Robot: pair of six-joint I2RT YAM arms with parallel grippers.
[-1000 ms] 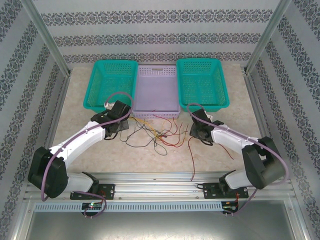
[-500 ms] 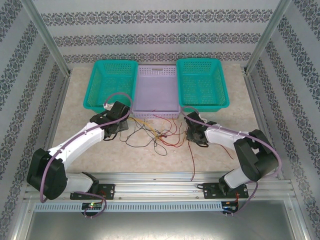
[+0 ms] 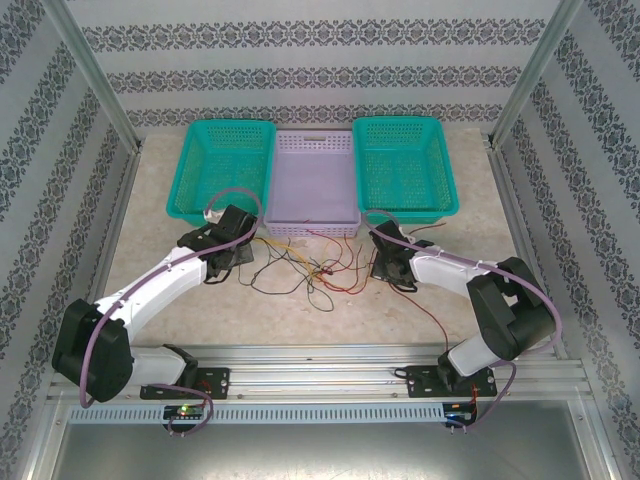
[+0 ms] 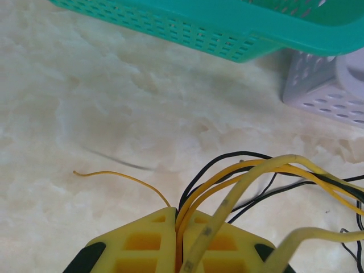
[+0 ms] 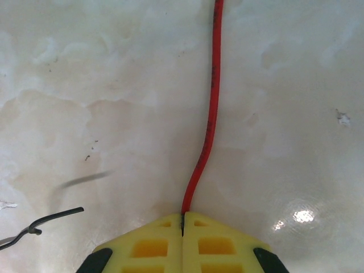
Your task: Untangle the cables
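R wrist: red cable (image 5: 211,108) runs off top edge, black wire (image 5: 62,214) cut at left. L wrist: yellow cables (image 4: 273,165), teal basket (image 4: 199,28) cropped. Overhead: cable tangle (image 3: 310,265) crossings too small to tell.

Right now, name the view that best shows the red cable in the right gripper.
Right wrist: the red cable runs close-up and sharp out of the shut right gripper. Top external gives it as a thin, faint line trailing from that gripper.
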